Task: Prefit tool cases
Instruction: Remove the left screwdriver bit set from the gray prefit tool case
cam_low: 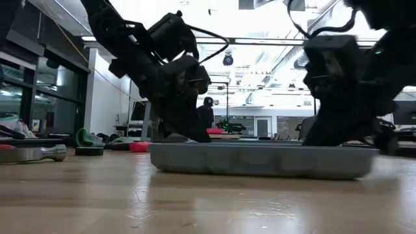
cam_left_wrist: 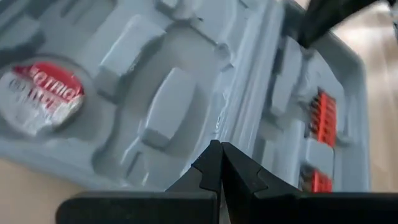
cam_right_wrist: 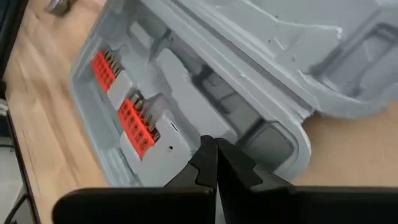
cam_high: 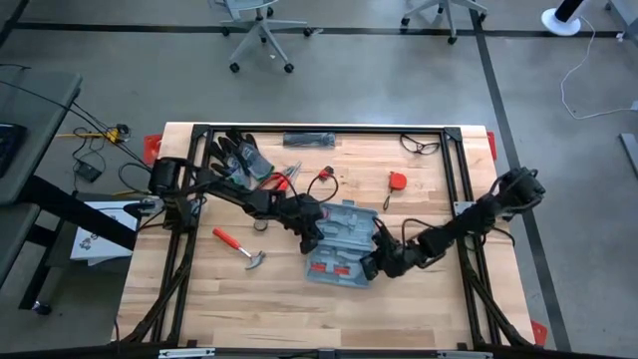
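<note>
From above, the open tool case [cam_high: 342, 249] is seen at centre frame on the wooden table [cam_high: 199, 299], ringed by grey floor. At table level, a lit room is seen behind. Left gripper [cam_left_wrist: 220, 163] and right gripper [cam_right_wrist: 216, 158] are shown closed, empty, over the case.

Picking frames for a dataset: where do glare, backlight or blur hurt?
Low view: bright ceiling lights backlight both arms into silhouettes above the case. Left wrist view: the round sticker is blurred. High view: even light, soft shadows on the table.
</note>
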